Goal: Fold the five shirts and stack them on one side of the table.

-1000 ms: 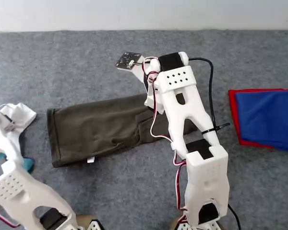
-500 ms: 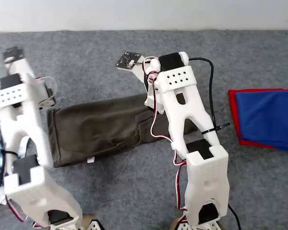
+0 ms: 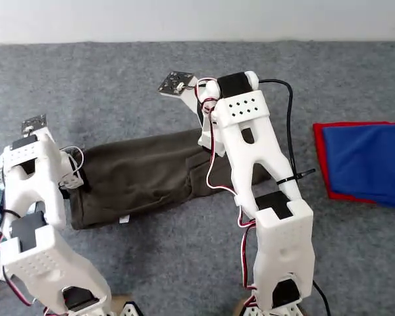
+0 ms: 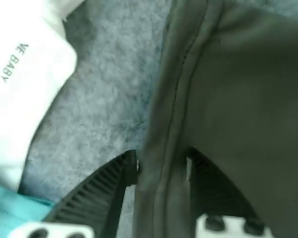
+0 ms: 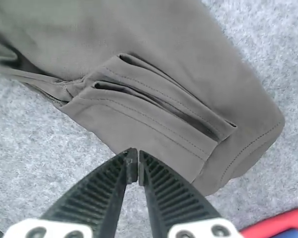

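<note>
My left jaws spread astride olive shirt (image 4: 228,99) hem — right jaws pressed together, empty, at its other end — grey surface (image 3: 151,263) beneath.

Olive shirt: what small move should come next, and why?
Probably close the left gripper: its open jaws straddle the hem of the olive shirt, not yet pinching it. The right gripper sits shut by the other end.

Olive shirt (image 3: 145,174) folded, lying centre; blue shirt (image 3: 368,164) stacked atop red shirt (image 3: 320,155).
</note>
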